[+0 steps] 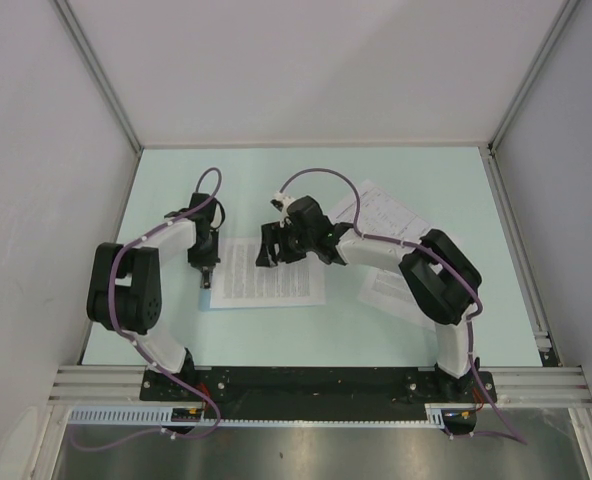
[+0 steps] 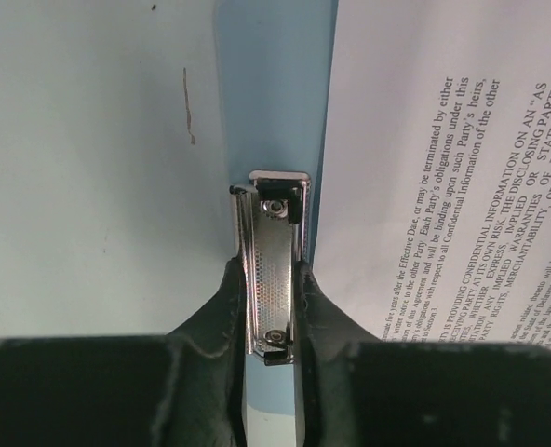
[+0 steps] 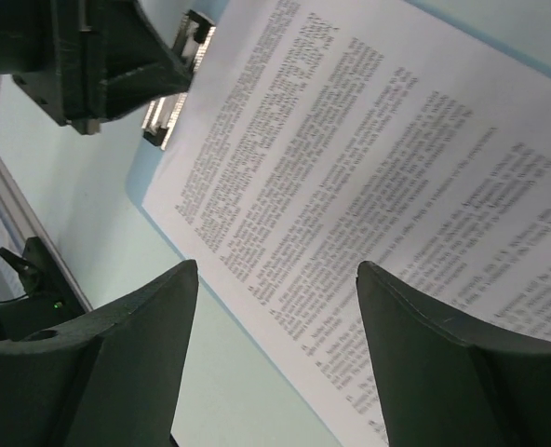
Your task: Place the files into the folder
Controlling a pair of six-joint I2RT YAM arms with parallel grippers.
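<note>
The folder [image 2: 271, 93] is light blue and lies flat on the pale green table [image 1: 276, 180]. The silver clip [image 2: 274, 233] sits at the folder's left short end. The left gripper [image 2: 268, 277] is at that end too. It has one black finger on each side of the clip and pinches the clip between them.

One white sheet [image 1: 271, 272] full of small black words lies on top of the folder. It covers nearly all of the folder, so only a thin blue strip shows at the clip end. The edge of the sheet is just beside the clip. I cannot tell if that edge goes under the clip or only lies next to it.

The right gripper [image 3: 275, 279] hangs above the folder, over the sheet, near the middle of the long far side. Its two fingers are spread wide apart and there is nothing between them. In its own camera the left gripper and the clip show at the far end of the folder.

More files [image 1: 376, 212] lie on the table off the right end of the folder. They overlap each other, and part of them is hidden under the right arm [image 1: 416, 265]
</note>
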